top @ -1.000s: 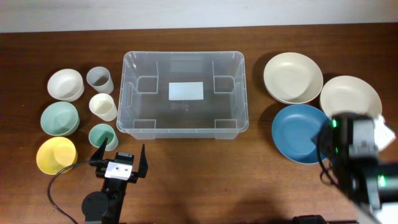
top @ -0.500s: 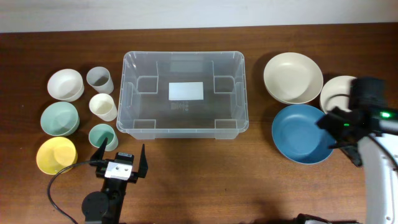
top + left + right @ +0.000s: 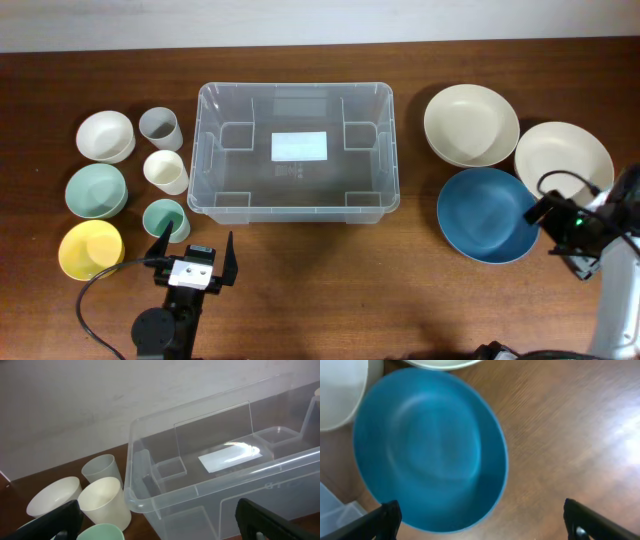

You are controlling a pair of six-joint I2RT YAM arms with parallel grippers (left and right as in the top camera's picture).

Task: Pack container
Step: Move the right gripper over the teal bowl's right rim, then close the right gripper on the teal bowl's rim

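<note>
We view the wooden table (image 3: 330,280) from overhead, reading left to right. At the far left stand a white bowl (image 3: 105,136), a pale green bowl (image 3: 96,190) and a yellow bowl (image 3: 90,249) in a column. Just beside them is a second column: a grey cup (image 3: 160,128), a cream cup (image 3: 166,172) and a green cup (image 3: 165,219). Below the cups, at the lower left of the frame, the left gripper (image 3: 197,240) has its fingers spread wide apart and grips nothing.

The container (image 3: 300,180) sits in the upper centre. We see a large rectangular bin of clear plastic with rounded corners, a raised rim, moulded ribs along its inner walls and a white label (image 3: 299,146) on its base. Nothing lies inside it.

To the right are a cream bowl (image 3: 470,125), a blue bowl (image 3: 487,213) below it and a second cream bowl (image 3: 563,160) at the far right. The right gripper (image 3: 481,505) is at the right edge beside the blue bowl. In the wrist view its fingers stand well apart with nothing between them.
</note>
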